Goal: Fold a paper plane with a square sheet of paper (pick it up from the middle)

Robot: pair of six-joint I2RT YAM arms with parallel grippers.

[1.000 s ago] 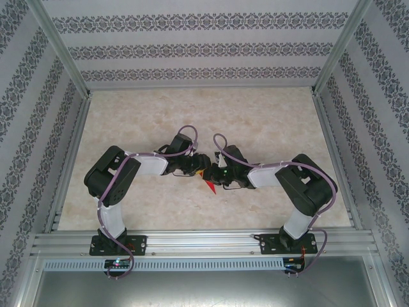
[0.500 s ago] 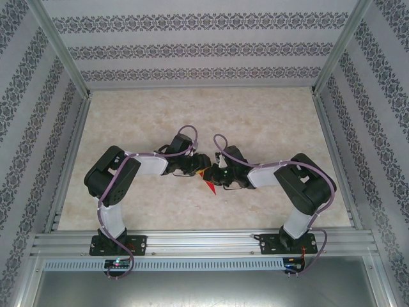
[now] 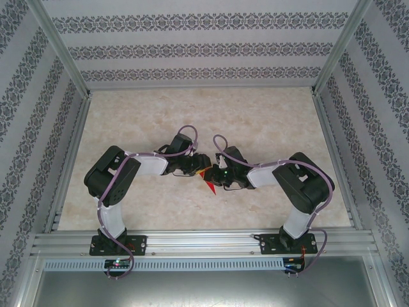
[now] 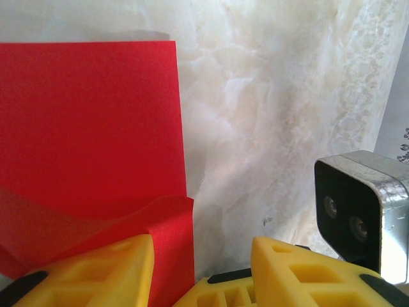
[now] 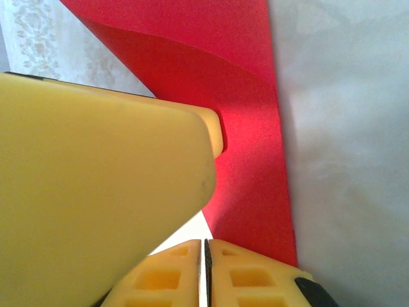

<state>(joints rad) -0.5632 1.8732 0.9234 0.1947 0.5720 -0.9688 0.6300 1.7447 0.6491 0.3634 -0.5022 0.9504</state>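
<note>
While the red paper (image 4: pixel 89 121) lies on the table (image 4: pixel 275 128) with a flap lifted, left claw (image 4: pixel 201 249) half spread at its edge, right claw (image 5: pixel 206 248) closed tight beside it, press flap down slowly, no dragging.

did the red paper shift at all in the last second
No: judged against the table's near edge, the red paper sits in the same spot, between the left gripper and the right gripper.
</note>
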